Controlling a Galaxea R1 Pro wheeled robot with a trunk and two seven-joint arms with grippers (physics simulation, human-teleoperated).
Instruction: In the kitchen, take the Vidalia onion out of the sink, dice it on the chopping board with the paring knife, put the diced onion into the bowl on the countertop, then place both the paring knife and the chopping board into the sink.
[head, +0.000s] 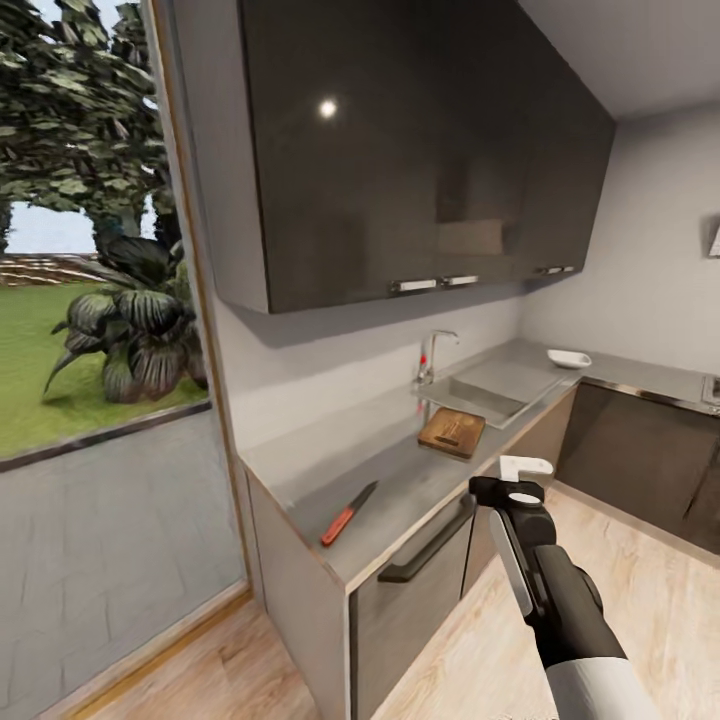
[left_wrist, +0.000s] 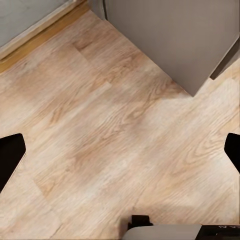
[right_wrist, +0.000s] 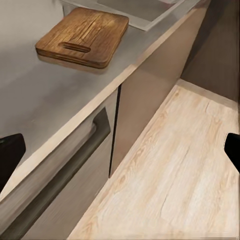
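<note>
The paring knife (head: 349, 513) lies flat on the near end of the grey countertop (head: 400, 480), its red-orange handle toward the front edge and its dark pointed blade aimed away toward the wall. Farther along sits the chopping board (head: 452, 431), brown wood with clear grain, rounded corners and a slot handle; it rests just beside the near end of the sink (head: 495, 392). The sink is a grey steel basin with a curved chrome tap (head: 432, 357) carrying red dots. Beyond it, on the far stretch of countertop, stands the white bowl (head: 569, 358), shallow with a flared rim. The onion cannot be made out. No writing is readable anywhere.

The right gripper (head: 524, 480) hovers over the wooden floor (head: 480, 660) in front of the cabinets, near the countertop edge; its fingers (right_wrist: 10, 155) stand wide apart, holding nothing. The left gripper's fingers (left_wrist: 10, 155) are likewise spread and empty above the floor.
</note>
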